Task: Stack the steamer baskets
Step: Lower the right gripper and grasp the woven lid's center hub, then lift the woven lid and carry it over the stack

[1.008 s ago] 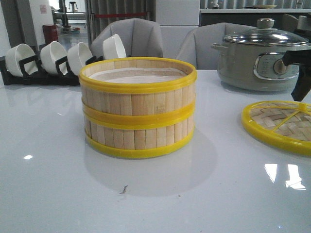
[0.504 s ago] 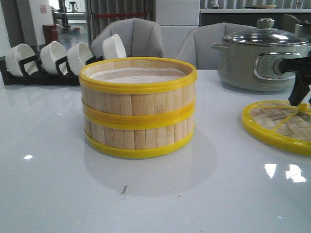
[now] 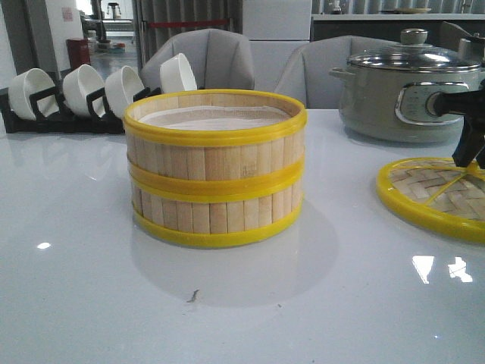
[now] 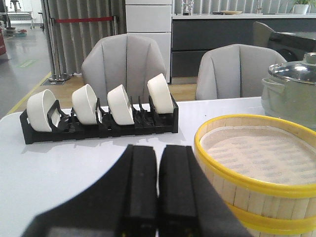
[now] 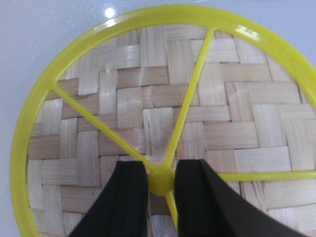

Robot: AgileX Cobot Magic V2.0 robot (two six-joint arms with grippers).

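Two steamer baskets stand stacked at the table's middle, the upper basket (image 3: 216, 152) on the lower basket (image 3: 216, 214), with a white liner showing inside the top. The stack also shows in the left wrist view (image 4: 256, 168), just beside my left gripper (image 4: 158, 148), which is shut and empty. My left gripper is out of the front view. My right gripper (image 3: 470, 161) is down on the flat woven lid (image 3: 428, 193) at the right. In the right wrist view my right gripper (image 5: 161, 170) has its fingers closing on both sides of the lid's yellow centre knob (image 5: 162, 180).
A grey-green electric pot (image 3: 402, 91) with a glass lid stands behind the woven lid and also shows in the left wrist view (image 4: 296, 94). A black rack of white bowls (image 3: 68, 95) sits at the back left. Grey chairs (image 3: 216, 57) stand beyond the table.
My right gripper has come down and slightly left onto the woven lid's centre. The stacked baskets have not moved.
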